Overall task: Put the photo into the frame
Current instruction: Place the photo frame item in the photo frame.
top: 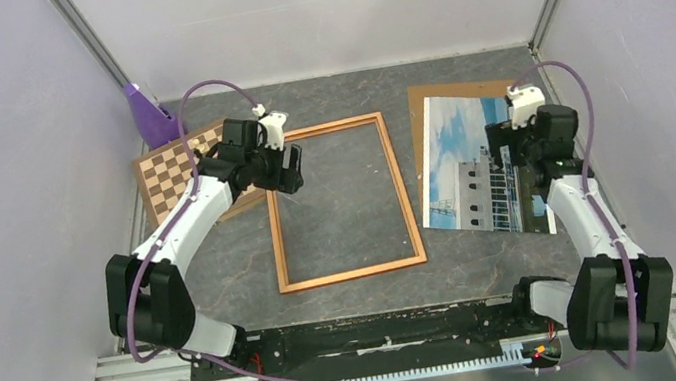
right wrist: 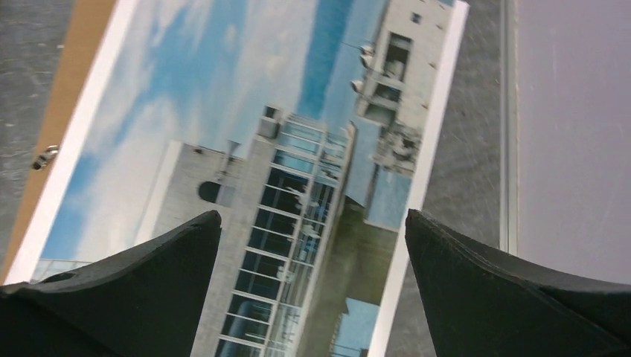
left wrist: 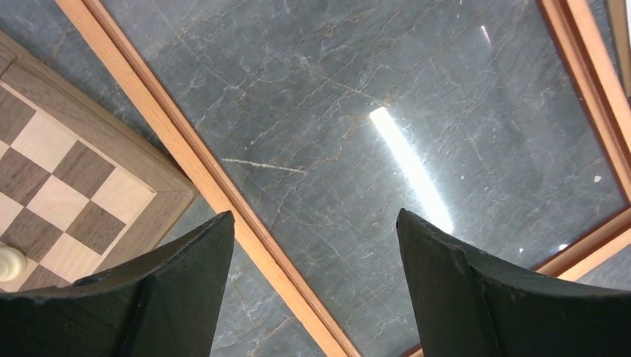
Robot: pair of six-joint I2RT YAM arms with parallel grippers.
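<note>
At the middle of the dark grey marbled table (top: 328, 86), lying flat: the orange-brown wooden frame (top: 351, 272), table surface showing through its opening. To its right and apart from it, face up and slightly askew: the photo (top: 461, 162) of a pale multi-storey building under blue cloudy sky, resting on a brown backing panel (top: 445, 90), panel showing along the print's far and left edges.

Above the frame's far-left corner: the left pincer (left wrist: 314, 214), released, jaws spread wide, nothing between them except the frame's left rail running slantwise below, closest to the jaw on the chessboard side. No contact with the rail. Just beside that rail on the outside: a corner of a wooden chessboard (top: 171, 170), with one small white chess piece (left wrist: 11, 262) standing on it at the edge of the left wrist view.

Over the right part of the photo: the right pincer (right wrist: 312, 216), likewise released, jaws wide, grasping nothing, the print filling the gap between them. No contact with the print. In the far-left corner of the table, behind the chessboard: a purple object (top: 146, 113), kind unclear.
</note>
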